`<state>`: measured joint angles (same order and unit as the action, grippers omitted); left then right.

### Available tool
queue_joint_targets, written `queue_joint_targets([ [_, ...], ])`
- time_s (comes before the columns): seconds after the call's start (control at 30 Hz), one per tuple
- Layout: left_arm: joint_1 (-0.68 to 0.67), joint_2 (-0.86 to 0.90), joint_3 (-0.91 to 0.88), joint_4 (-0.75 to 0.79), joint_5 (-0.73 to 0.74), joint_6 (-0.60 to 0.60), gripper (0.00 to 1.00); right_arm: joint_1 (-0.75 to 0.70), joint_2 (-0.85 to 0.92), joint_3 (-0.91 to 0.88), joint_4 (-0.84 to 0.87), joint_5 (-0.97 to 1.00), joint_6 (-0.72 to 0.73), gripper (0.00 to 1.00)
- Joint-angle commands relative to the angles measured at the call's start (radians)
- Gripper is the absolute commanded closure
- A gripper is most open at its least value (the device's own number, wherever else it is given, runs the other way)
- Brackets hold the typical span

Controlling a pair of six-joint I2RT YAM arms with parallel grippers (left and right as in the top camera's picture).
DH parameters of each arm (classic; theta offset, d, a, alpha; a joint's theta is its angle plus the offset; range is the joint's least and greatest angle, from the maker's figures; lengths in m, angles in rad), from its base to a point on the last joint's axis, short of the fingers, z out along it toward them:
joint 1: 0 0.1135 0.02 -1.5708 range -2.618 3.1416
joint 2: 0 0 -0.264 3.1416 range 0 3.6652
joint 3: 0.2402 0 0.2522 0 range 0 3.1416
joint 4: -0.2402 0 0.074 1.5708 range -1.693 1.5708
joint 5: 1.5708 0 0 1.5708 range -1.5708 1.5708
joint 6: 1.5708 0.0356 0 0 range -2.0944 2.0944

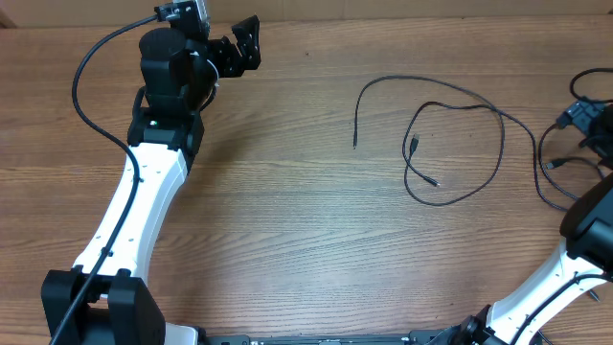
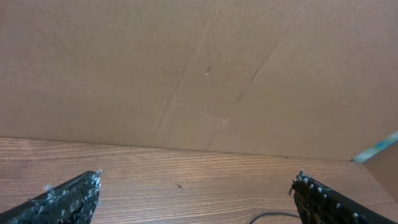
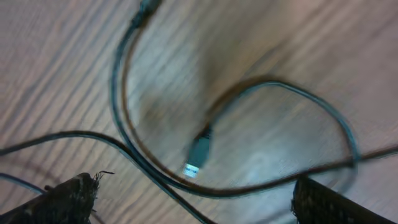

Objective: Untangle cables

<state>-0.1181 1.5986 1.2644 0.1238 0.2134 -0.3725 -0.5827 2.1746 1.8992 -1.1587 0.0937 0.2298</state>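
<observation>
Thin black cables [image 1: 458,105] lie loosely looped on the wooden table, right of centre. One free end [image 1: 354,144] points toward the middle, and two small plug ends [image 1: 415,144] sit inside the loop. More cable curls at the far right [image 1: 548,177]. My right gripper [image 1: 586,120] hovers there at the frame's edge. In the right wrist view it [image 3: 197,182] is open above crossing cables [image 3: 124,118] and a silvery-tipped plug [image 3: 195,163], gripping nothing. My left gripper [image 1: 249,43] is open and empty at the table's far left back, [image 2: 198,176] facing a cardboard wall.
A brown cardboard wall [image 2: 199,74] stands along the table's back edge. The left arm's own thick black cable [image 1: 91,57] arcs beside it. A thin cable arc [image 2: 273,216] shows at the bottom of the left wrist view. Bare wood [image 1: 287,211] spans the middle.
</observation>
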Motion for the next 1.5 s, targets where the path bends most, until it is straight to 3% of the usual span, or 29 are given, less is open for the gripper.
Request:
queue_joint_targets([
  [0.0,-0.007,-0.002,0.008,0.001,-0.003,-0.018,0.00,0.000,0.001,-0.054,0.051,-0.094,-0.030,0.01],
  [0.3,-0.007,-0.002,0.008,0.001,-0.006,-0.018,0.00,0.013,0.037,-0.093,0.151,-0.145,-0.072,0.03],
  [0.57,-0.007,-0.002,0.008,0.001,-0.006,-0.018,0.00,0.045,0.077,-0.093,0.174,-0.144,-0.072,0.16],
  [0.8,-0.007,-0.002,0.008,0.001,-0.006,-0.018,0.00,0.057,0.093,-0.093,0.222,-0.144,-0.071,0.19],
  [1.13,-0.007,-0.002,0.008,0.001,-0.006,-0.018,0.00,0.057,0.126,-0.094,0.232,-0.140,-0.071,0.46],
  [1.3,-0.006,-0.002,0.008,0.001,-0.006,-0.018,0.00,0.057,0.126,-0.094,0.237,-0.092,-0.071,0.54],
  [1.47,-0.006,-0.002,0.008,0.001,-0.007,-0.017,0.01,0.056,0.126,-0.093,0.239,-0.050,-0.072,0.82],
])
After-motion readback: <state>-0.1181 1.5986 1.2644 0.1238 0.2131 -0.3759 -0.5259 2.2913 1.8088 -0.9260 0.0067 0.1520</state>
